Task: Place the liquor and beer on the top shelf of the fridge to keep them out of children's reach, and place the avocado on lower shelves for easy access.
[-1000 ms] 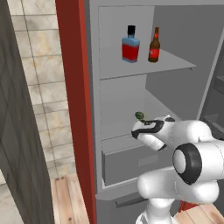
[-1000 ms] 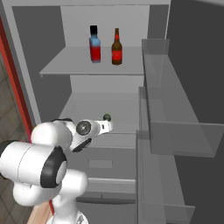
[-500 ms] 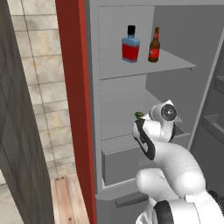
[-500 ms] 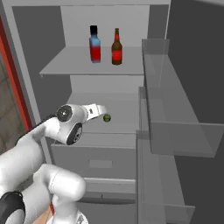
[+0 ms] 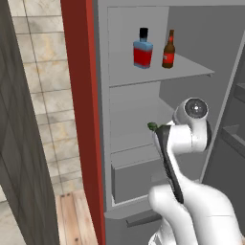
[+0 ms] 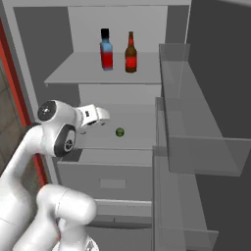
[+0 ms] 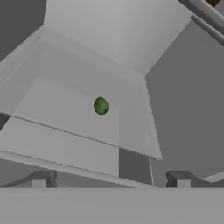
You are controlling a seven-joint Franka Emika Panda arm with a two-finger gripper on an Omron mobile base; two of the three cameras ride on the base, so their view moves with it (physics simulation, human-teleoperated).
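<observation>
Simulated kitchen: beige tiled wall (image 5: 43, 91) and dark wood-grain panel (image 5: 19, 158) to the left of an open tall fridge (image 5: 79, 95) with dark-red outer sides and plain grey inner walls. Fridge door swung open at the right, fitted with translucent grey door bins (image 6: 196, 122).

Top shelf (image 6: 98, 76), a thin flat light-grey slab spanning the fridge width, loaded with two bottles standing upright side by side, apart, not touching:
- Liquor (image 6: 106, 50): squat flat-sided blue glass bottle, red label, black cap; on the left.
- Beer (image 6: 130, 53): slim dark-brown long-necked bottle, red label; on the right.

Lower shelves (image 6: 142, 127), thin light-grey slabs, with a boxy grey drawer front (image 6: 112, 181) below.
- Avocado (image 6: 120, 132): small dark-green bumpy oval, resting on the lower shelf directly under the top shelf, toward the middle, clear of the walls. Seen as a green spot on the shelf in the hand view (image 7: 101, 106); partly hidden behind the arm in the left base view (image 5: 152, 126).

Two-finger gripper (image 6: 100, 116) of the white arm: positioned at the left of the avocado's shelf, near the avocado, not touching it. Jaws spread wide, released, nothing between them. Dark fingertips (image 7: 41, 178) visible far apart at the bottom of the hand view, aimed toward the avocado.
</observation>
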